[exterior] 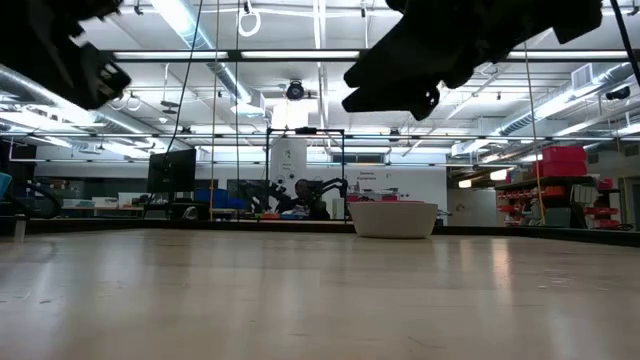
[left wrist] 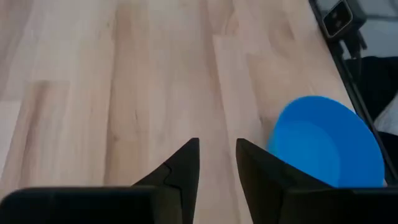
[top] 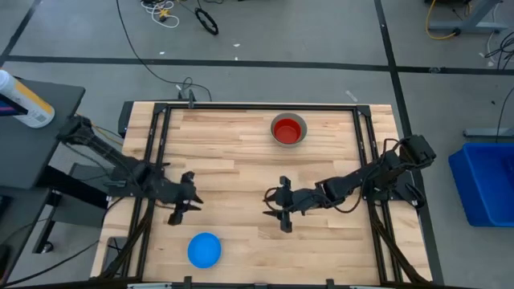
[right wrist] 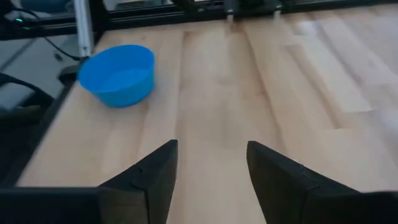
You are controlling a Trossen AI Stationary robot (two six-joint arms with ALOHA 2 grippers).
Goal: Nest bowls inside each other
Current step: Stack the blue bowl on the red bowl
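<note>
A red bowl (top: 287,129) sits nested inside a grey bowl (top: 303,123) near the table's far edge, right of the middle. The low view shows the grey bowl (exterior: 393,219) standing on its base. A light blue bowl (top: 204,250) stands upright, alone, near the front edge at the left; it also shows in the left wrist view (left wrist: 326,143) and the right wrist view (right wrist: 119,74). My left gripper (top: 186,199) hovers open just beyond the light blue bowl (left wrist: 217,144). My right gripper (top: 275,205) hovers open over the table's middle (right wrist: 212,146). Neither has anything between its fingers.
Black frame rails (top: 152,160) run along the table's left and right sides (top: 368,160). Bare wood lies between the grippers and the nested bowls. Off the table are a side stand with a bottle (top: 24,100) at the left and a blue bin (top: 486,181) at the right.
</note>
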